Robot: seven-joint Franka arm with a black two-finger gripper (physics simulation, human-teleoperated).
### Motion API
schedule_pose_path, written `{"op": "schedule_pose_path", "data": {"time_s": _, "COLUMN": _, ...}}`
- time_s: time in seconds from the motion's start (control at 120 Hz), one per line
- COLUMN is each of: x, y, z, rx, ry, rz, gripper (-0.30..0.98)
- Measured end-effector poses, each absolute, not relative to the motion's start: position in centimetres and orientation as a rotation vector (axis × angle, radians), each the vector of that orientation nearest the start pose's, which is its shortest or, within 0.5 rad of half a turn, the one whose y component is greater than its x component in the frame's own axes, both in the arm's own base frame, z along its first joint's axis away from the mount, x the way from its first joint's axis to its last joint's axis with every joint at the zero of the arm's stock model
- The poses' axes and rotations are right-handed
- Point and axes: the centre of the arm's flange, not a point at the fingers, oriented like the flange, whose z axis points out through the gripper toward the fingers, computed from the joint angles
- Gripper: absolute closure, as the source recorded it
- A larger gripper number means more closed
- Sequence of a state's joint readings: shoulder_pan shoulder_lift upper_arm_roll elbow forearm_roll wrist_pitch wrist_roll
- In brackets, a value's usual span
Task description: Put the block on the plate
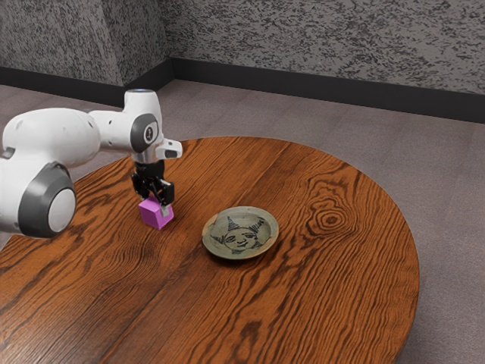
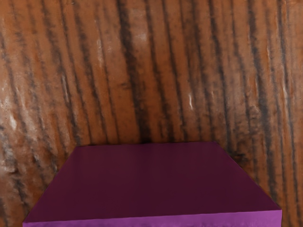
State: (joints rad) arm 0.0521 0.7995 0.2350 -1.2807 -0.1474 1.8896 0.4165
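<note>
1. The block [image 1: 151, 214] is at the table [image 1: 326, 296], just below the gripper [image 1: 158, 202]. It is beside the plate [image 1: 241, 232], toward the exterior view's left, and it does not touch it.
2. About the gripper, I cannot tell if it is apart, together, or clamped on the block.
3. In the wrist view, the block is close under the hand, with the table's wood grain beyond it.
4. I judge that the step in hand is the grasping; the placing is not yet done.
5. The next move should first make the grip sure, then raise the block straight, higher than the plate's rim.
6. After this, it should carry it over the plate's middle and lower it gently, because a low path could knock the rim.
</note>
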Motion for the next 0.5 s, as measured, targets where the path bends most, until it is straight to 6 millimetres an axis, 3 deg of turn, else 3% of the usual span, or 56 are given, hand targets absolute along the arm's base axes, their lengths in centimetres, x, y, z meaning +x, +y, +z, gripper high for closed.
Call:
{"op": "schedule_pose_path", "data": {"time_s": 0.1, "x": 71.3, "y": 15.9, "z": 28.8, "rx": -3.139, "ry": 0.201, "rz": 0.229, "gripper": 0.30}}
{"op": "schedule_pose_path", "data": {"time_s": 0.333, "x": 70.9, "y": 15.9, "z": 37.6, "rx": -3.124, "ry": 0.208, "rz": 0.073, "gripper": 0.32}}
{"op": "schedule_pose_path", "data": {"time_s": 0.417, "x": 70.8, "y": 14.1, "z": 39.8, "rx": -3.120, "ry": 0.251, "rz": 0.037, "gripper": 0.32}}
{"op": "schedule_pose_path", "data": {"time_s": 0.5, "x": 71.2, "y": 10.0, "z": 41.1, "rx": -3.112, "ry": 0.342, "rz": 0.011, "gripper": 0.33}}
